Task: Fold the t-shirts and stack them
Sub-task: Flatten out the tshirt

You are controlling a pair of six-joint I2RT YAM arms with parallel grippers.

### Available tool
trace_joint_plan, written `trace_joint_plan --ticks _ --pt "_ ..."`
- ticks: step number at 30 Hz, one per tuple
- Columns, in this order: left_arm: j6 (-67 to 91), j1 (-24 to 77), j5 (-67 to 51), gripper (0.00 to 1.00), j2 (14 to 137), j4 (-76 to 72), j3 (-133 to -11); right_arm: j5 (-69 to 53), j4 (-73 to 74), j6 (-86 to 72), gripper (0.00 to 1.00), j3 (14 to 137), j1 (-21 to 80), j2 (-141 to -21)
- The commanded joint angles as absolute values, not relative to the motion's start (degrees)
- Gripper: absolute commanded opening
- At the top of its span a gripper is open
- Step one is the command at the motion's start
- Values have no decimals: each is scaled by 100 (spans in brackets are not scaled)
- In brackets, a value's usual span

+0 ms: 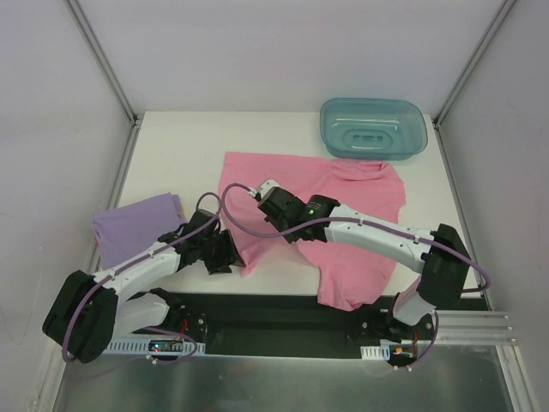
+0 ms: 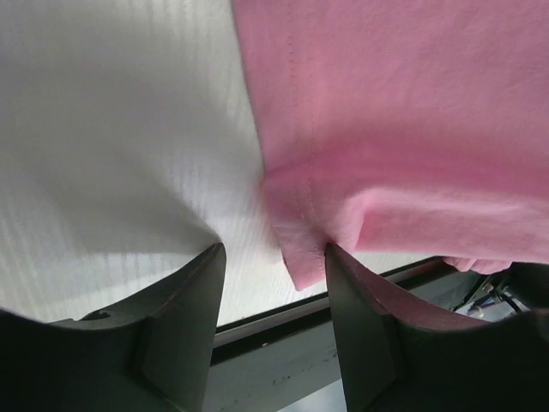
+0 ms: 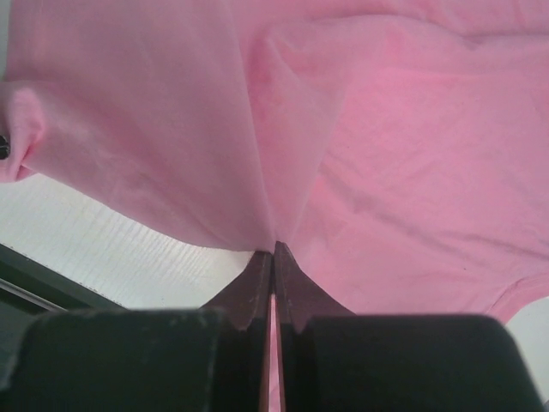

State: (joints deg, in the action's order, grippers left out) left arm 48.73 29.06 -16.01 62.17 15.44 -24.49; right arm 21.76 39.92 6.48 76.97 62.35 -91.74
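Right end effector (image 3: 273, 251) pinches pink t-shirt (image 1: 343, 219) (white table (image 1: 180, 154)).

Purple t-shirt (image 1: 137, 225) partly under left arm; pink t-shirt (image 1: 343, 232) hem overhangs table edge.

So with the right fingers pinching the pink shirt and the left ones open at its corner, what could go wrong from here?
1. The right gripper pinches only a thin ridge of the pink t-shirt; pulling may slip it free.
2. The left gripper is open with the hem corner barely between its fingers; closing could miss it.
3. The shirt's near end overhangs the table edge and might drag off.
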Motion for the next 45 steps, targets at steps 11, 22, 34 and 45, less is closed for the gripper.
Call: trace_joint_plan --ticks 11,22,34,45 --pt "5282 3287 -1977 12 6504 729 -2320 2197 4113 422 1 7620 6117 -8991" --pt "5037 3278 -1021 0 5801 1879 -2592 2259 4201 378 1 7480 6082 -8825" --pt "4034 3120 518 0 5335 3708 -4008 1197 3973 536 1 7330 6099 -8868" --pt "4764 3120 177 0 5124 3823 -3076 764 3981 352 1 7040 6267 -9246"
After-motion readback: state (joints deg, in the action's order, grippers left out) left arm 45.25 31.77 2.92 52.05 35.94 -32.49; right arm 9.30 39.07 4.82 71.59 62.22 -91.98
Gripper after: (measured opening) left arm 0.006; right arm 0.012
